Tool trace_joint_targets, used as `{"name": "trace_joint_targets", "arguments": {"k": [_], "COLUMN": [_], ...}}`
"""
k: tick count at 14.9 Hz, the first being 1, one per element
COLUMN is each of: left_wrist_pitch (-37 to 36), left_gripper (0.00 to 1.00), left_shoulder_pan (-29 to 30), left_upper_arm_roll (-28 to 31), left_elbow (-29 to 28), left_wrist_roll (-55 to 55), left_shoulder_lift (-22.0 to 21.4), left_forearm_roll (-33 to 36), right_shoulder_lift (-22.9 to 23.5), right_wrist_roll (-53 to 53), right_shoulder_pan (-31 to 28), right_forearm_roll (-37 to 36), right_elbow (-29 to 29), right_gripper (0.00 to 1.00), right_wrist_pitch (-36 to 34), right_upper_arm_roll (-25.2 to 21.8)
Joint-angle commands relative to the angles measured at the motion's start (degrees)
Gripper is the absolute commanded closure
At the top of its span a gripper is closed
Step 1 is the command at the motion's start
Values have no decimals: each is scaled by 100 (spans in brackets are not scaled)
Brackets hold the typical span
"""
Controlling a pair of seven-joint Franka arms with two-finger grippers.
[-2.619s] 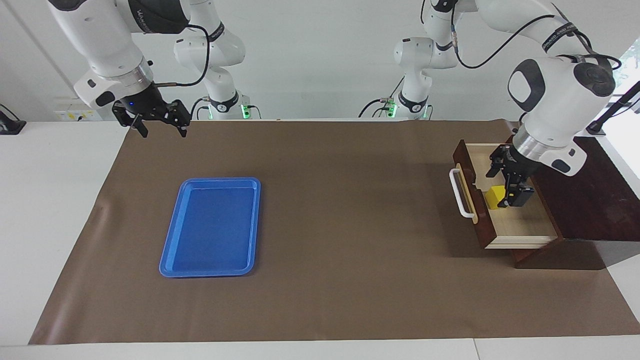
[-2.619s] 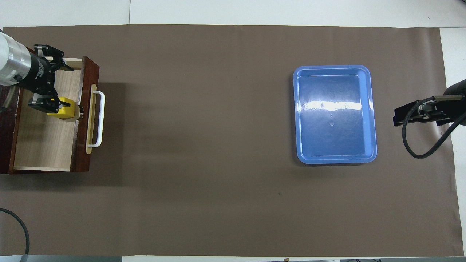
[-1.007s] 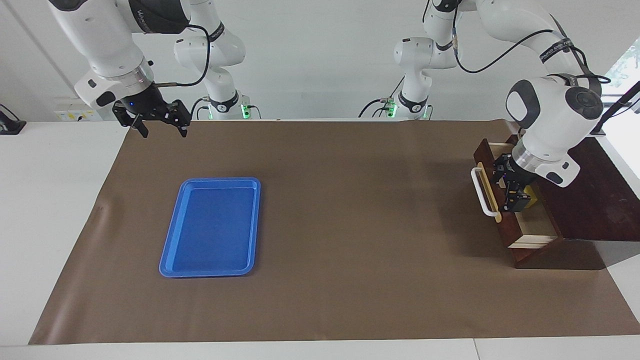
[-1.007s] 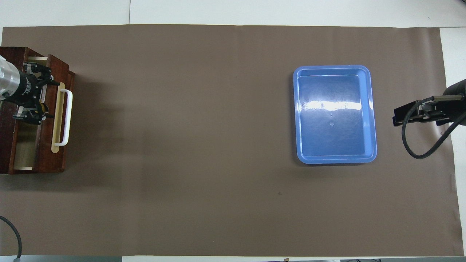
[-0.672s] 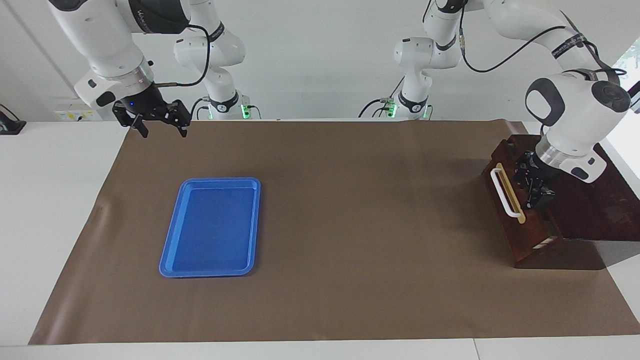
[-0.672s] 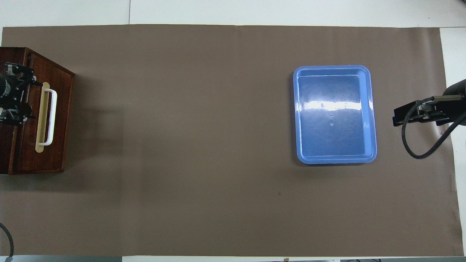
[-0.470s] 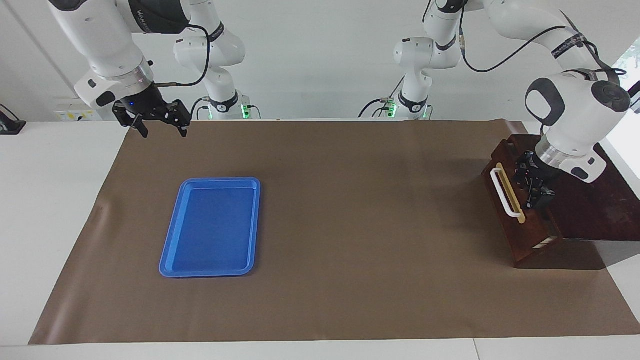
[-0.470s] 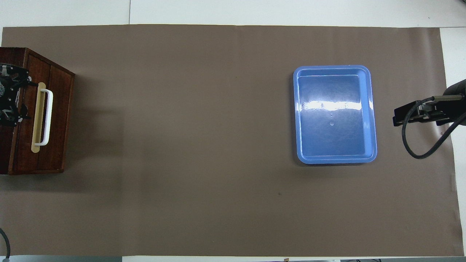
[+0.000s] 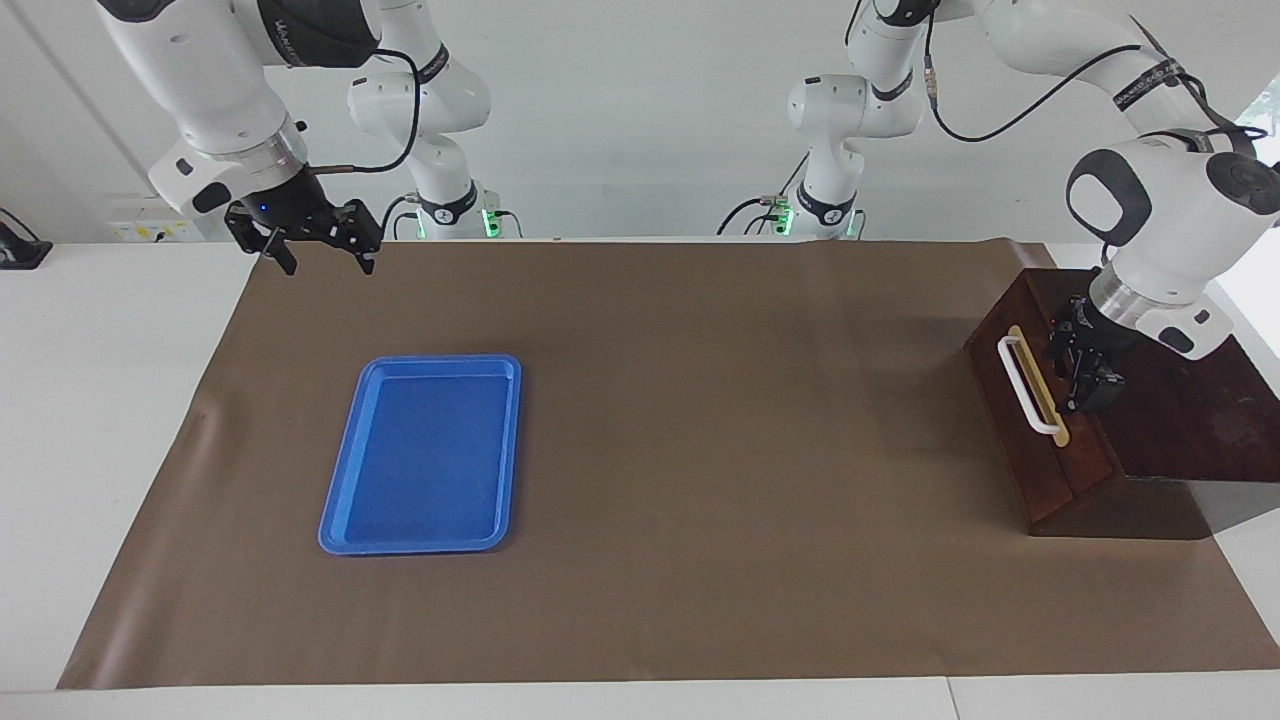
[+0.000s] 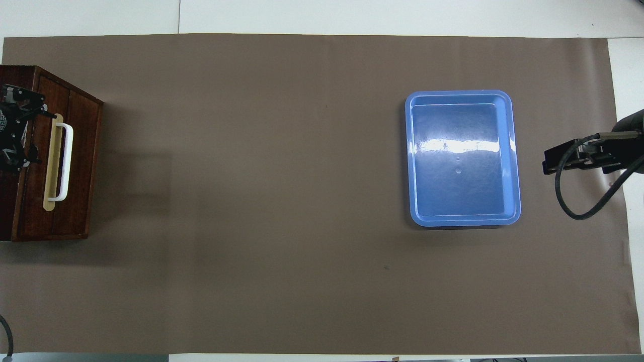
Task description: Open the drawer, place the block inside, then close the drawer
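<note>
The dark reddish-brown drawer [image 9: 1040, 462] is shut flush in its dark wooden box [image 9: 1180, 420] at the left arm's end of the table. Its white bar handle [image 9: 1030, 385] faces the middle of the table. The drawer also shows in the overhead view [image 10: 80, 151]. The yellow block is hidden. My left gripper [image 9: 1085, 362] is open and empty, just over the box's top edge beside the handle; it shows at the overhead view's edge too [image 10: 15, 128]. My right gripper [image 9: 325, 262] waits open and empty above the table's corner at the right arm's end.
A flat blue tray [image 9: 420, 362] lies empty on the brown mat toward the right arm's end, also seen from overhead [image 10: 410, 151]. The brown mat [image 9: 700, 450] covers most of the table between tray and box.
The drawer, open with the yellow block inside, slid fully shut as my left gripper pushed it in. The left gripper ended a little lower, beside the handle. The right arm has not moved.
</note>
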Motion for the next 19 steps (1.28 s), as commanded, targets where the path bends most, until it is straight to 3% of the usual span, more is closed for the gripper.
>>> {"name": "trace_joint_targets", "arguments": {"k": [1,4,9,13,15,19], "left_wrist_pitch": [-578,-1088,-1923,-2275,-2468,-2470], "left_gripper": [0,0,0,0,0,0], "left_shoulder_pan": [28,431,792,924,933,924], "left_upper_arm_roll": [-422,-1204,-1899,-2339,-2506,-2463], "left_elbow": [231,231,319,327,266,371], "left_wrist_roll": [356,1058,2955,3601,4011,5005], "left_shoulder_lift": [-309,-758,-838,-908,-1197,-1067], "left_forearm_roll": [101,101,101,101,93,49], "right_shoulder_lift": [-73,-73,-73,-73,-73,-65], "right_wrist_roll": [-98,-89,-89,-89,-89,-63], "right_shoulder_pan": [-76,-76,-76,-76,-76,-76], "right_forearm_roll": [-78,-78,-78,-78,-78,-78], "right_elbow": [-67,-67,-67,-67,-67,-67], "right_gripper": [0,0,0,0,0,0], "right_wrist_pitch": [-24,-24,-15,-15,-15,3], "right_upper_arm_roll": [66,66,66,66,66,66]}}
